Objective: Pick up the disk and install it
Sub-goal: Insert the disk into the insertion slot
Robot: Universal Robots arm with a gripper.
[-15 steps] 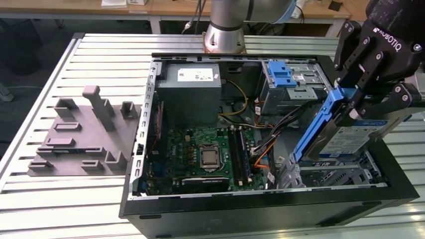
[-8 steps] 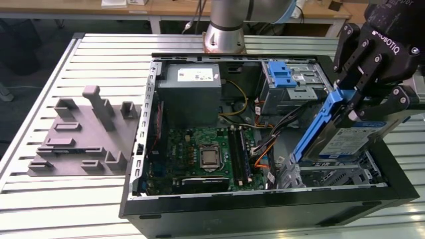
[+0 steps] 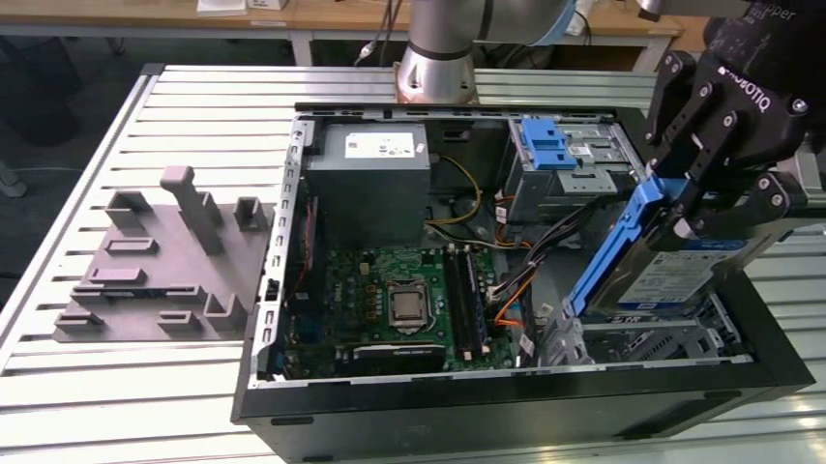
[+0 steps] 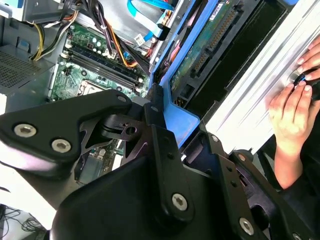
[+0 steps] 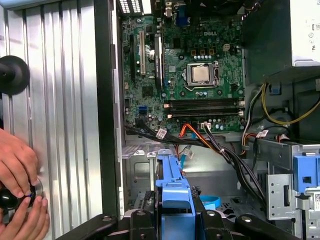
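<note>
**Exterior view.** The gripper [image 3: 703,208] is clamped on the disk [image 3: 674,273], pinching the upper end of its blue bracket [image 3: 617,253]. The disk hangs tilted beneath the gripper with its label side showing. Its lower end is down at the metal bay in the near corner of the open case [image 3: 516,391]. The board [image 3: 400,300] lies on the case floor, well off to the gripper's side. A grey box [image 3: 374,164] and a blue latch [image 3: 548,145] sit farther back in the case. The case rests on a ribbed table [image 3: 77,387].

**Second wrist view.** The black fingers [image 4: 162,150] press on the bracket [image 4: 182,117] from both sides. Past them the disk [image 4: 210,45] runs away from the gripper, showing its green circuit side. The board [image 4: 85,75] lies beyond the gripper to one side. On the other side, across the case wall, a person's hands [image 4: 290,110] rest on the table [image 4: 260,85].

**First wrist view.** The bracket [image 5: 172,200] stands edge-on between the fingers [image 5: 141,222]. Straight ahead of the gripper are cables [image 5: 210,140], and the board [image 5: 190,85] lies beyond them. The latch [image 5: 305,175] is off to one side. Outside the case, the hands [image 5: 20,190] close around a small dark object on the table [image 5: 65,100].
</note>
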